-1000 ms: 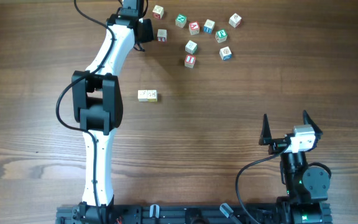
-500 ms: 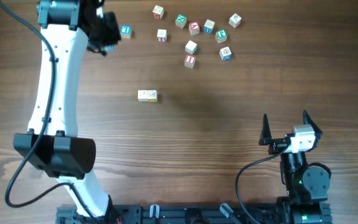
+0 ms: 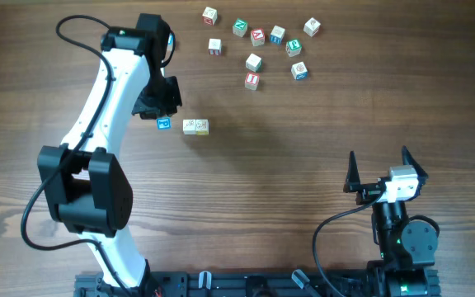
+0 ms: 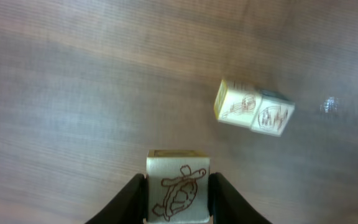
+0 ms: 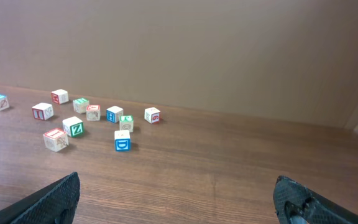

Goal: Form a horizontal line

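From overhead, the left gripper (image 3: 162, 118) is clamped on a small pale wooden alphabet cube with a blue-printed top (image 3: 164, 124). It is well above the brown wooden table (image 3: 303, 206), apparently so the cube can go down as the row's next member. The horizontal line (image 3: 195, 126), so far two pale cubes touching side by side, lies just to that gripper's right, level with the held cube and a slight gap away. Loose scattered alphabet cubes (image 3: 258, 49) sit well beyond the gripper and to its right. The right gripper (image 3: 378, 169) is spread wide and holds nothing. It is well apart from the line, seemingly parked clear.

In the left wrist view, the fingers (image 4: 132, 199) pinch opposite sides of the cube (image 4: 178, 186), leaving its underside free to meet the table. The line (image 4: 253, 112) lies ahead of the fingertips and rightward, not touching the cube and skewed to it.

In the right wrist view, the open gripper (image 5: 179, 202) faces the loose cubes (image 5: 92, 118) far ahead-left. The line cannot be made out.
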Tool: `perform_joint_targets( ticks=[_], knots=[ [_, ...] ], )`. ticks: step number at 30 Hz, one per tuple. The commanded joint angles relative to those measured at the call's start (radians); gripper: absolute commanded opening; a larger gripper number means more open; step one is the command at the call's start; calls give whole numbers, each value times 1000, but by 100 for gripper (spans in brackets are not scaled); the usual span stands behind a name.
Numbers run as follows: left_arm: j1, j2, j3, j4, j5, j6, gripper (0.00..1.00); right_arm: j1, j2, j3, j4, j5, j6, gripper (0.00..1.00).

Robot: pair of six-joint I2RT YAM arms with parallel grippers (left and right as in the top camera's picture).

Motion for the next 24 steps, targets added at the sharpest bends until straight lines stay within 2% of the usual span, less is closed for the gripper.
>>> perform_joint_targets(
  ticks=[1, 10, 20, 24],
  knots=[
    [2, 8, -84, 79, -33, 3, 30, -5, -5, -1, 4, -13, -11, 100],
    [-1, 8, -307, 377, -33, 41, 30, -5, -5, -1, 3, -13, -11, 100],
    [-1, 8, -330, 470, -33, 112, 31, -5, -5, -1, 3, -13, -12, 100],
    [-1, 8, -362, 494, -33, 117, 34, -5, -5, -1, 3, -13, -12, 100]
  ],
)
